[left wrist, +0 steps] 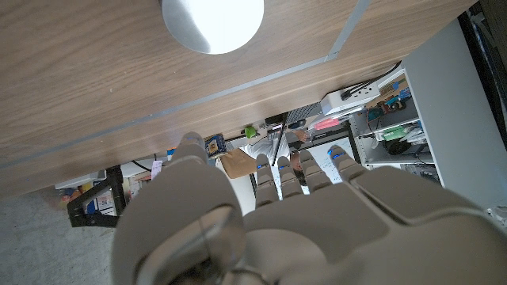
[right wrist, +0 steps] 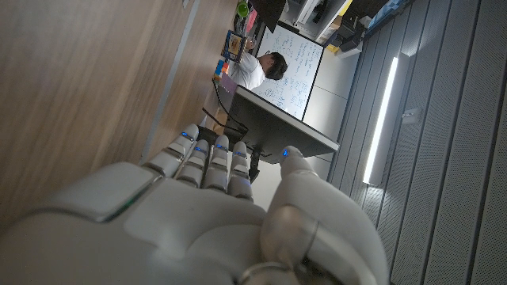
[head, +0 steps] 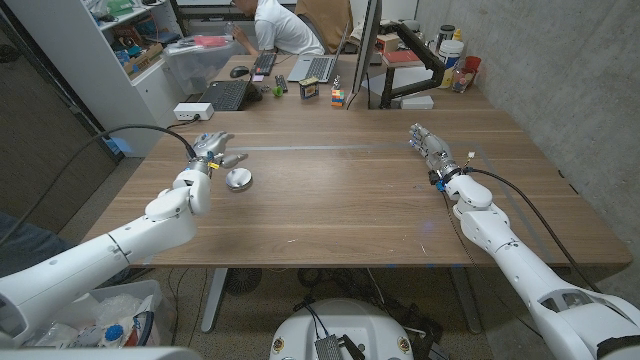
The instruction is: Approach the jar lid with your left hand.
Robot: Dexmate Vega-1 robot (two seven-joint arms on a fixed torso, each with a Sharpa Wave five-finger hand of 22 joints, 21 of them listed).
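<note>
Round silver metal jar lid point(head: 238, 180) lies flat on the brown wooden table point(head: 340, 200), on the robot's left half, toward the far side. Left hand point(head: 212, 150) sits just beside the lid, on its far-left side; fingers spread apart, holding nothing. No contact with the lid visible in the head view. Left wrist view: the lid point(left wrist: 212, 24) shows as a bright disc ahead of the hand point(left wrist: 261, 214), apart from the fingertips point(left wrist: 192, 142), with a pale strip across the table point(left wrist: 79, 71) between them.

Right hand point(head: 428, 143) hovers over the table's right half, well apart from the lid, fingers extended and loosely together, nothing in it. Right wrist view: same hand point(right wrist: 214, 214), fingers straight.

Person in a white shirt point(head: 280, 25) bent over a desk behind the table
</note>
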